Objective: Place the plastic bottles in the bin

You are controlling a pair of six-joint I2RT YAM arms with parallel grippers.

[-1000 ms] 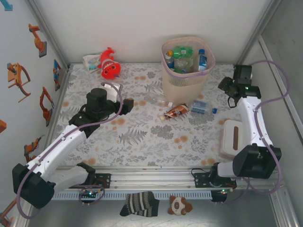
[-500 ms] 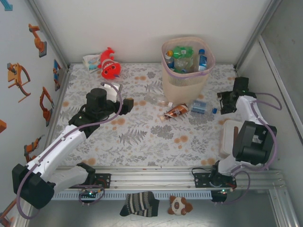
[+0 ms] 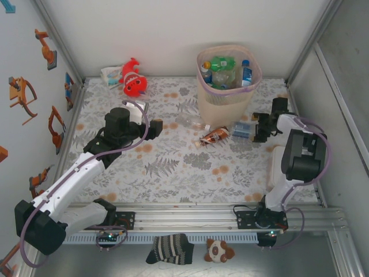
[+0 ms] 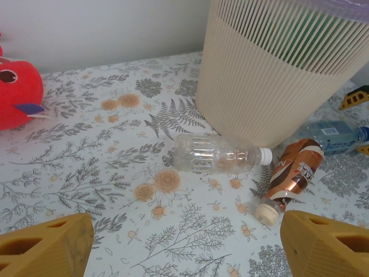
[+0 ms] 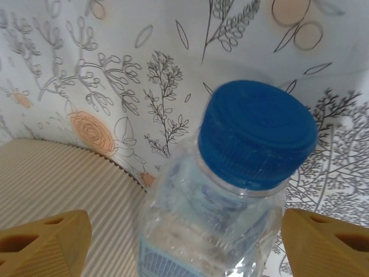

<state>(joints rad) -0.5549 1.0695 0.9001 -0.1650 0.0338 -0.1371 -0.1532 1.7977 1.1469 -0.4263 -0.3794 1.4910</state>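
Beige-pink ribbed plastic forms the tall round-cornered bin (image 3: 228, 98), which stands toward the far edge of the fern-printed bench (image 3: 173, 170). The top external view looks down into the bin, where a green plastic bottle (image 3: 222, 63) lies among others. The left wrist view meets the bin's outer wall from low down.

Three bottles lie on the bench at the bin's foot. A clear plastic bottle with a white cap (image 4: 216, 154) is at the bin's left front. A crumpled brown bottle with a cream cap (image 4: 291, 175) lies in front of the bin. A clear bottle with a blue cap and blue label (image 5: 242, 167) is at its right front.

The right wrist view brings that blue cap up close. There the right gripper (image 5: 184, 245) stands wide, one finger on each side of the bottle, beside the bin's wall. Whether either finger touches the bottle cannot be told.

The left gripper (image 4: 184, 245) is spread wide too and holds nothing. It is well to the bin's left, with the white-capped and brown bottles ahead of it.
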